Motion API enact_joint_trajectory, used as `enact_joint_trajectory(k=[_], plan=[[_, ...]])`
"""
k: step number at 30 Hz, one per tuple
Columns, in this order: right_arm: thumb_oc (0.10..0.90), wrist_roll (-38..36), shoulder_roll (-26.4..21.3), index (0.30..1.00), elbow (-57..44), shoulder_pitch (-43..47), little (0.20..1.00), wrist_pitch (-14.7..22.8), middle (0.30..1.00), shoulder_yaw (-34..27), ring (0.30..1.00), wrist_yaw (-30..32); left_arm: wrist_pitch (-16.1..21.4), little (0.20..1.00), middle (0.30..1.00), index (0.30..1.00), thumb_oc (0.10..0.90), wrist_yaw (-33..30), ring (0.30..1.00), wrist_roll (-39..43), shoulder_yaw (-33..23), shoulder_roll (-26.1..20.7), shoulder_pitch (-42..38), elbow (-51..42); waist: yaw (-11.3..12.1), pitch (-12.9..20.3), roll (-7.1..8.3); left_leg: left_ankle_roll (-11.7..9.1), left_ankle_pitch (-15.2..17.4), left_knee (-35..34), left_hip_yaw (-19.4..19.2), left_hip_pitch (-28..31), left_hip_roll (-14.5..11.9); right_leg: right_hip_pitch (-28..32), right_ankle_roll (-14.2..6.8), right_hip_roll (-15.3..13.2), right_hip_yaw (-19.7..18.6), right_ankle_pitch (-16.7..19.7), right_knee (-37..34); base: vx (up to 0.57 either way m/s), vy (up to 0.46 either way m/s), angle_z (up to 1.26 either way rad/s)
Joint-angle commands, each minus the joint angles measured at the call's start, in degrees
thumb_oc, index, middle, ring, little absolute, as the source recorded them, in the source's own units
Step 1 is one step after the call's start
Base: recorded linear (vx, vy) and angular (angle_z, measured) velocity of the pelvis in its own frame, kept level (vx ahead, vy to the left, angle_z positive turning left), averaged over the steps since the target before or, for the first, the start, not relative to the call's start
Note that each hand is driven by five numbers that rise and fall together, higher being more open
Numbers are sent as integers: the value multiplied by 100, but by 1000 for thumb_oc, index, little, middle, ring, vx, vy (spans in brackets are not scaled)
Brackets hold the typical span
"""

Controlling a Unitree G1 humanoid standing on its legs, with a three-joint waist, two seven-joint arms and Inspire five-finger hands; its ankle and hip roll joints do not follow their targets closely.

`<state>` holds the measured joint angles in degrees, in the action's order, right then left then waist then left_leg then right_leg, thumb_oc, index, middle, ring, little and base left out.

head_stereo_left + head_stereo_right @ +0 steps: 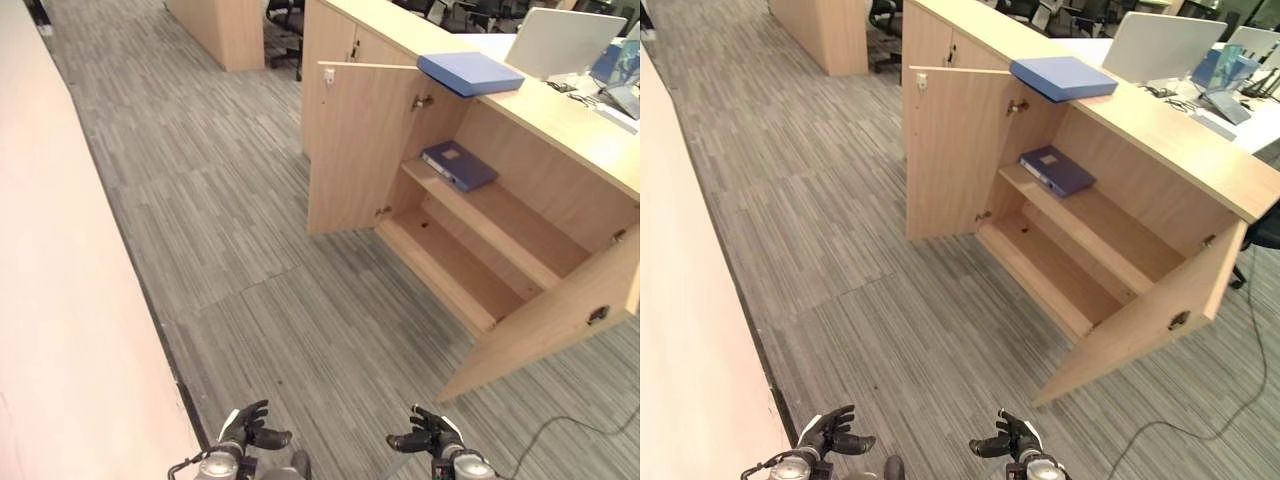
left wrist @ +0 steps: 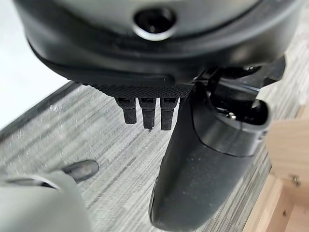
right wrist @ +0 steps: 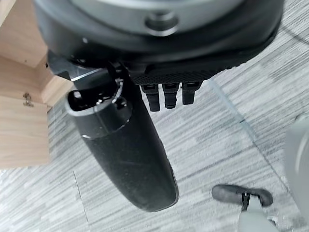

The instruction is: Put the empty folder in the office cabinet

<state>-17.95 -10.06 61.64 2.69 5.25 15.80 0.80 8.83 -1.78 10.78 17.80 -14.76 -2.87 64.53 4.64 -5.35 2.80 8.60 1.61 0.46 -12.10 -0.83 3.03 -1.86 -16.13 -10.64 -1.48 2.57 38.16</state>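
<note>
A light blue folder (image 1: pixel 470 72) lies flat on the countertop, just above the open office cabinet (image 1: pixel 500 225). A darker blue folder (image 1: pixel 458 165) lies on the cabinet's upper shelf at its far end. The lower shelf is bare. Both cabinet doors stand wide open: the left door (image 1: pixel 350 150) and the right door (image 1: pixel 560 315). My left hand (image 1: pixel 245 425) and right hand (image 1: pixel 432 432) hang low over the floor, well short of the cabinet. Both are open and hold nothing; the wrist views show the left hand (image 2: pixel 203 169) and the right hand (image 3: pixel 125 154) over grey flooring.
A pale wall (image 1: pixel 60 300) runs along my left side. A white monitor (image 1: pixel 560 40) and desk items sit on a white desk beyond the light blue folder. Office chairs (image 1: pixel 285 25) and another wooden unit (image 1: pixel 220 30) stand at the back. Striped grey floor lies between me and the cabinet.
</note>
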Motion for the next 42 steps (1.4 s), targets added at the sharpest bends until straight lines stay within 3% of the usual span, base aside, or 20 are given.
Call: enact_joint_trajectory(k=[1,2,3,5,7,8,11,15,19,22,25,27,30,31,32,34,37,39,40,42], plan=[[800,204,-352,900,-398,122,900,239,900,-125,900,53,271,900,900,900,800,43,900,-250,-74,-112,-277,-417,-187,-283,-189,-755,-391,-322,246,-287,-592,482,113,736,256,456,-299,186,89,26],[800,196,-362,900,-361,114,900,230,900,-143,900,52,275,900,900,900,800,57,900,-284,-57,-109,-250,-448,-244,-298,-205,-771,-368,-344,288,-207,-556,403,113,808,266,354,-437,211,55,34],[800,186,-398,900,-335,99,900,246,900,-156,900,75,298,900,900,900,800,41,900,-286,-53,-111,-259,-449,-281,-383,-257,-773,-305,-349,398,-62,-505,177,264,698,506,-367,-933,288,46,24],[800,151,-440,900,-179,114,900,261,900,-204,900,134,290,900,900,900,800,40,900,-244,-75,-92,-240,-393,-321,-433,-266,-830,-76,-382,456,247,-507,-36,559,532,874,-924,-1631,307,-20,22],[800,142,-465,900,-122,122,900,247,900,-221,900,146,286,900,900,900,800,45,900,-248,-74,-74,-210,-388,-336,-414,-289,-861,-40,-384,485,292,-528,-128,612,504,966,-900,-1956,226,-78,-4],[800,99,-493,900,36,134,900,233,900,-252,900,167,296,900,900,900,800,34,900,-264,-96,-44,-149,-303,-395,-432,-248,-893,130,-360,594,530,-472,-381,649,420,977,-616,-2710,280,-110,-26],[800,59,-548,900,221,175,900,208,900,-347,900,177,324,900,900,900,800,28,900,-283,-134,-14,-101,-210,-508,-528,-283,-937,465,-288,819,932,-468,-641,557,327,976,-221,-3472,320,-115,-7],[800,-5,-586,900,441,103,900,148,900,-535,900,158,350,900,900,900,800,47,900,-330,-177,9,-49,-98,-700,-584,-336,-995,829,-140,1099,1289,-491,-1063,421,146,768,28,-3874,325,-108,2],[800,22,-629,900,538,-33,900,112,900,-643,900,116,351,900,900,900,800,57,900,-361,-245,11,4,-10,-816,-569,-355,-1063,1155,-25,1205,1674,-519,-1212,336,-114,1029,221,-3956,342,-145,4],[800,14,-643,900,568,-240,900,106,900,-681,900,64,364,900,900,900,800,66,900,-418,-250,62,78,70,-907,-442,-288,-1160,1486,68,1436,1984,-491,-971,308,-201,810,478,-4051,424,-157,20],[800,25,-687,900,580,-291,900,106,900,-659,900,26,354,900,900,900,800,48,900,-428,-227,164,170,134,-958,-320,-370,-1316,1542,202,1591,2117,-736,-870,362,-198,807,687,-3952,398,-250,95],[800,51,-731,900,582,-280,900,113,900,-625,900,25,344,900,900,900,800,40,900,-410,-204,226,173,182,-981,-291,-451,-1461,1339,322,1644,2058,-930,-871,443,-123,892,631,-3838,175,-205,14],[800,57,-819,900,514,-259,900,152,900,-565,900,17,340,900,900,900,800,63,900,-388,-102,277,125,176,-1057,-285,-568,-1787,457,781,1754,1801,-1225,-741,671,66,1012,411,-3690,227,-248,13],[800,50,-839,900,492,-232,900,149,900,-553,900,22,336,900,900,900,800,69,900,-394,-73,269,105,152,-1069,-297,-579,-1838,239,880,1787,1736,-1269,-690,730,124,1030,341,-3673,135,-145,42],[800,50,-839,900,492,-231,900,148,900,-553,900,22,335,900,900,900,800,69,900,-393,-74,269,105,152,-1076,-298,-581,-1842,236,878,1794,1735,-1273,-688,733,125,1038,337,-3671,223,-232,32],[800,21,-890,900,399,-197,900,192,900,-486,900,9,325,900,900,900,800,57,900,-465,-4,238,58,117,-1114,-301,-615,-1962,-437,1084,1828,1676,-1441,-524,932,361,1036,68,-3593,293,-291,0],[800,-3,-914,900,245,-248,900,200,900,-445,900,-47,304,900,900,900,800,51,900,-499,11,191,25,85,-1199,-296,-628,-1964,-1056,1408,1836,1599,-1602,-408,1145,564,883,-269,-3347,251,-233,-5],[800,-19,-909,900,260,-254,900,197,900,-447,900,-43,288,900,900,900,800,56,900,-498,16,190,16,81,-1219,-292,-611,-1961,-1243,1641,1839,1525,-1617,-381,1214,623,824,-379,-3278,223,-239,-13],[800,-34,-920,900,261,-258,900,182,900,-425,900,-58,247,900,900,900,800,60,900,-516,11,169,-2,69,-1233,-294,-505,-1884,-1510,2266,1835,1366,-1552,-265,1345,715,692,-538,-3146,362,-408,-23],[800,-11,-935,900,231,-276,900,177,900,-384,900,-62,236,900,900,900,800,62,900,-555,34,138,-17,25,-1229,-331,-356,-1793,-1647,2955,1754,1158,-1495,-110,1452,742,525,-638,-3073,324,-364,-25]])
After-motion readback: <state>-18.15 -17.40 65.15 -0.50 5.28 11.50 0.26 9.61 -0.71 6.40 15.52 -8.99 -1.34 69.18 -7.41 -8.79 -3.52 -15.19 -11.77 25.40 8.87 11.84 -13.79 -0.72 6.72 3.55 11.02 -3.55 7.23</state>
